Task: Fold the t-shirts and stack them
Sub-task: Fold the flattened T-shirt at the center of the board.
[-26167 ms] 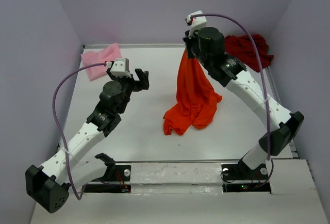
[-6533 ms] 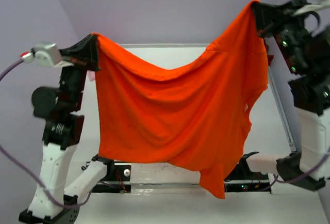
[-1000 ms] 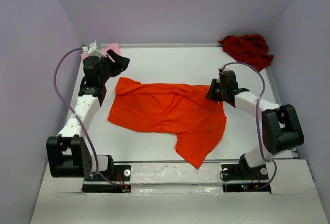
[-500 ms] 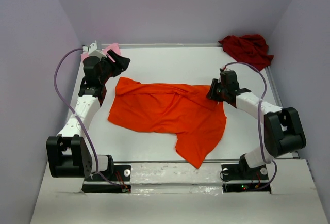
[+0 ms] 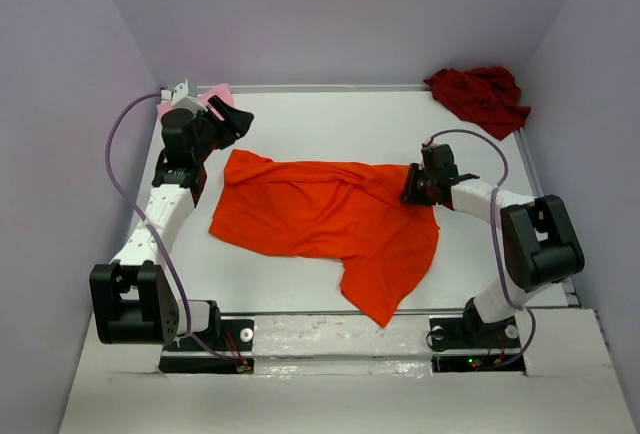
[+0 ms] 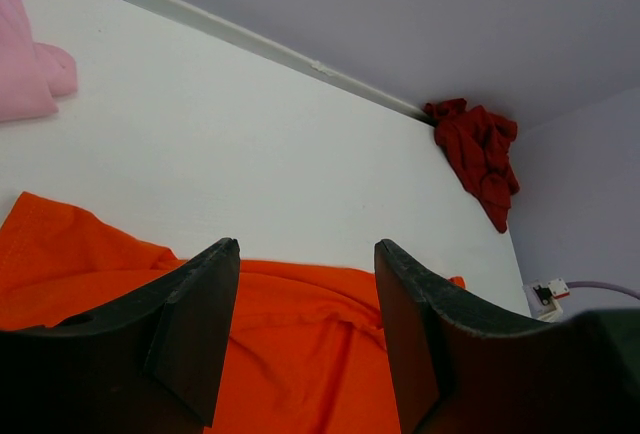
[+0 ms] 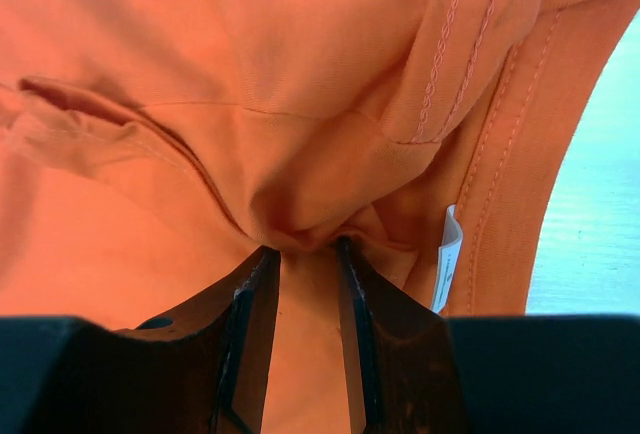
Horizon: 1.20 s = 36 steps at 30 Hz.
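The bright orange t-shirt (image 5: 320, 219) lies spread and rumpled across the middle of the table. At its right edge my right gripper (image 5: 412, 186) is low on the cloth. In the right wrist view its jaws (image 7: 303, 246) stand narrow, with a puckered fold of the orange t-shirt (image 7: 200, 74) at their tips, beside a white label (image 7: 450, 254). My left gripper (image 5: 235, 119) hovers open past the shirt's far left corner; its fingers (image 6: 200, 324) hold nothing, and the orange t-shirt (image 6: 300, 354) lies below them. The pink t-shirt (image 5: 218, 97) lies partly hidden behind the left arm. The dark red t-shirt (image 5: 480, 94) is bunched at the far right corner.
A raised rim (image 5: 330, 87) runs along the table's far edge, and purple walls close in on three sides. Both arm bases (image 5: 330, 339) sit at the near edge. The pink t-shirt (image 6: 25, 64) and the dark red t-shirt (image 6: 480, 154) both show in the left wrist view.
My right wrist has dropped a long way toward the near side at the shirt's right edge, still on the cloth. The left arm has also moved, and the orange t-shirt has gone from hanging to lying spread on the table.
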### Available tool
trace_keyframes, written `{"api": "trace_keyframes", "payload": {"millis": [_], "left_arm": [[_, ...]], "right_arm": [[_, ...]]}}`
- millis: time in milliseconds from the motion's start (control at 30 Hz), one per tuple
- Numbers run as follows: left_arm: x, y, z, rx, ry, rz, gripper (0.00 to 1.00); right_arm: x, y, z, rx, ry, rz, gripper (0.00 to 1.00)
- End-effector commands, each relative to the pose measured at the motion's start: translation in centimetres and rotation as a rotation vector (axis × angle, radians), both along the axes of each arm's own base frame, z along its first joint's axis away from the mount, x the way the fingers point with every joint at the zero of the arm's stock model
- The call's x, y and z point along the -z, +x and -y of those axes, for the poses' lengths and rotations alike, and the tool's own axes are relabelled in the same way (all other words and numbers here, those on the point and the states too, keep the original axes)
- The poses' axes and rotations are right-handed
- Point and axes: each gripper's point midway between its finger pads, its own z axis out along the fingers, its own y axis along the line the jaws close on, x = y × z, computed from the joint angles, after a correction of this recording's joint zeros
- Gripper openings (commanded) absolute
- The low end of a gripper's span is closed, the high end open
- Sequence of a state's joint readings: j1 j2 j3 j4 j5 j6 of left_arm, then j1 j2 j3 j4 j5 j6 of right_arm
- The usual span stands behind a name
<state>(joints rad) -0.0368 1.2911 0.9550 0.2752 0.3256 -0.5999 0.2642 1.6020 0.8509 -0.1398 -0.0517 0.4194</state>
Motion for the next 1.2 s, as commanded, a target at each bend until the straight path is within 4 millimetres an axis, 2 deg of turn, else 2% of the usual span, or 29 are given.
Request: {"api": "trace_keyframes", "payload": {"millis": [0,67,100,167,200,233,433,600,800,867,1033,1167], "left_arm": [[-1.9,-0.5,0.2,0.021,-0.012,0.072,0.66],[-2.1,-0.5,0.2,0.023,-0.014,0.077,0.66],[-2.1,-0.5,0.2,0.023,-0.016,0.076,0.66],[-2.1,-0.5,0.2,0.023,-0.016,0.075,0.66],[-2.1,-0.5,0.2,0.023,-0.016,0.075,0.66],[-2.0,-0.6,0.2,0.023,-0.016,0.075,0.66],[-2.2,-0.5,0.2,0.024,-0.016,0.078,0.66],[-2.1,-0.6,0.2,0.024,-0.017,0.076,0.66],[-2.0,-0.5,0.2,0.024,-0.019,0.074,0.66],[-2.1,-0.5,0.2,0.024,-0.019,0.075,0.66],[-1.7,-0.4,0.3,0.025,-0.02,0.067,0.66],[-1.5,-0.3,0.2,0.025,-0.022,0.06,0.66]], "right_arm": [[-0.8,1.4,-0.4,0.006,-0.002,0.051,0.35],[-0.4,1.5,-0.3,0.011,-0.008,0.043,0.35],[-0.1,1.4,-0.4,0.008,-0.01,0.033,0.25],[0.2,1.4,-0.3,0.008,-0.012,0.025,0.13],[0.2,1.4,-0.4,0.008,-0.012,0.027,0.02],[0.2,1.4,-0.4,0.008,-0.01,0.025,0.0],[-0.7,1.3,-0.4,0.002,-0.004,0.052,0.0],[-3.5,0.8,-0.4,-0.006,0.019,0.114,0.0],[-4.9,-1.6,-1.2,-0.036,0.07,0.131,0.0],[-4.5,-2.7,-1.5,-0.052,0.079,0.116,0.0],[-4.7,-3.9,-1.7,-0.064,0.088,0.109,0.0],[-4.8,-5.8,-2.5,-0.098,0.126,0.096,0.0]]}}
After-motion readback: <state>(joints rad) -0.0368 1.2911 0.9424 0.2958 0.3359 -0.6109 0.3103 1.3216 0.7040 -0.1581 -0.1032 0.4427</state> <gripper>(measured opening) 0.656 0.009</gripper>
